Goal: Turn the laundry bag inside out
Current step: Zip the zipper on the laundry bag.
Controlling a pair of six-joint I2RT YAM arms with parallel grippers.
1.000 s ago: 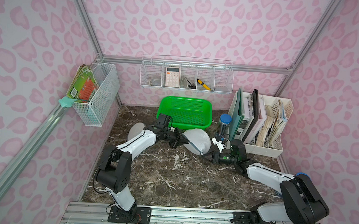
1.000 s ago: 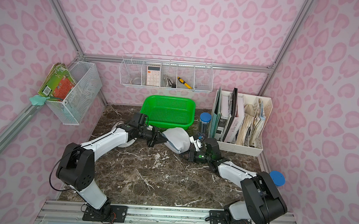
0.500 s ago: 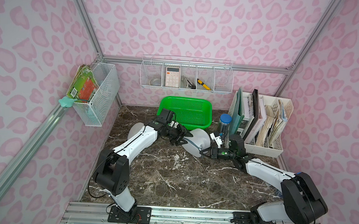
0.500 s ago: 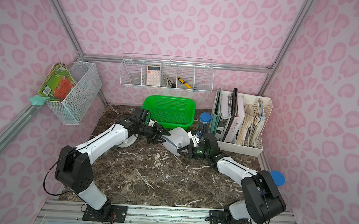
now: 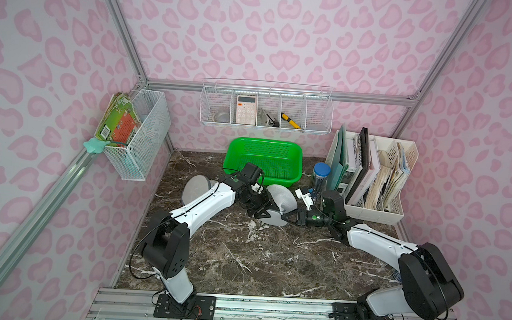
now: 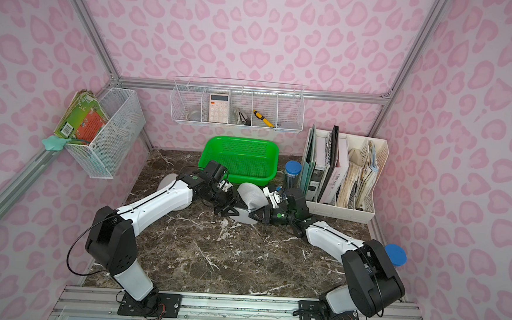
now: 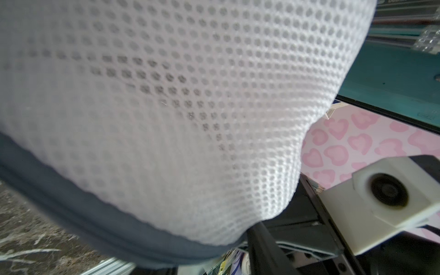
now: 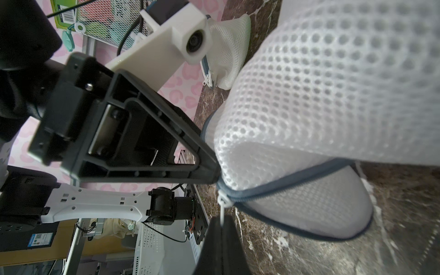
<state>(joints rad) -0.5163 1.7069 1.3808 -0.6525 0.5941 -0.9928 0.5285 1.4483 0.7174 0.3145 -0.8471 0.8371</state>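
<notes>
right wrist view, outstretched right end effector (image 8: 221, 223) pinching zipper pull (image 8: 222, 202), left one (image 5: 260, 212) parted

The laundry bag (image 5: 281, 196) (image 6: 252, 194) is white honeycomb mesh, puffed into a dome, and lies on the counter (image 5: 242, 257) toward 12 o'clock from its middle. A grey zip band (image 8: 285, 183) edges a flatter lobe at the dome's 6 o'clock. A white zip pull (image 8: 222, 202) hangs from the band's end.
</notes>
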